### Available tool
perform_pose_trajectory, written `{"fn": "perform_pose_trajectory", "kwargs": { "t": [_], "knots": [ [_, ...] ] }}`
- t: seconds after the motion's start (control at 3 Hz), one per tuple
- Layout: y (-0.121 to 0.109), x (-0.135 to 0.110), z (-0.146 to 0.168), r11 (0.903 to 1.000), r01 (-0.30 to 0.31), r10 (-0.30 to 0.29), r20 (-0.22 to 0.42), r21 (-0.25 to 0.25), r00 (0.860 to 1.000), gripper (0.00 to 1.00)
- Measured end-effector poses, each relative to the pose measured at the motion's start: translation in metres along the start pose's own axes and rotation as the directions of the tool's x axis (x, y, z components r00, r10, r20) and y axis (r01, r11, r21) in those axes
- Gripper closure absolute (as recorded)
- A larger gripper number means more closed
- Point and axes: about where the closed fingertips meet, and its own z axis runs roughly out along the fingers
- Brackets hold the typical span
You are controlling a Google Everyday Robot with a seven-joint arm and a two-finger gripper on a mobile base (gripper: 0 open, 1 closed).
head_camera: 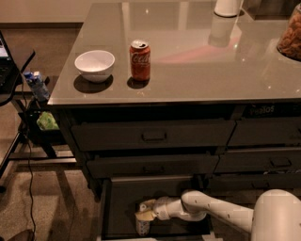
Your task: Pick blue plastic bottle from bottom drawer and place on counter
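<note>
One blue plastic bottle (142, 227) touches the tool (145, 211) in the bottom drawer (118, 203).

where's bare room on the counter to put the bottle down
The counter is widest open between the Coca-Cola can and the right edge, in front of the white container. The left front corner is crowded by the white bowl and can. The hand is down in the bottom drawer at the blue plastic bottle.

- The red can (140, 60), standing near the left on the surface (202, 80), carries white "Coca-Cola" script.
- Faint lettering (265, 111) under the surface's right edge seems to read "PeaTos".
- The pincer (146, 213) is low in the bottom drawer (121, 204), at the blue plastic bottle (142, 227), whose label is unreadable.
</note>
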Motion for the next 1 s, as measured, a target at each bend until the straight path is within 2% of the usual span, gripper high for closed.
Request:
{"fn": "perform_pose_trajectory", "kwargs": {
  "t": [0.67, 1.0],
  "knots": [
    [0.015, -0.043, -0.023, 0.9984, 0.015, -0.015, 0.009, 0.055, 1.000, 1.00],
    [0.024, -0.074, -0.044, 0.9951, 0.049, -0.050, 0.015, 0.086, 0.999, 1.00]
  ]
}}
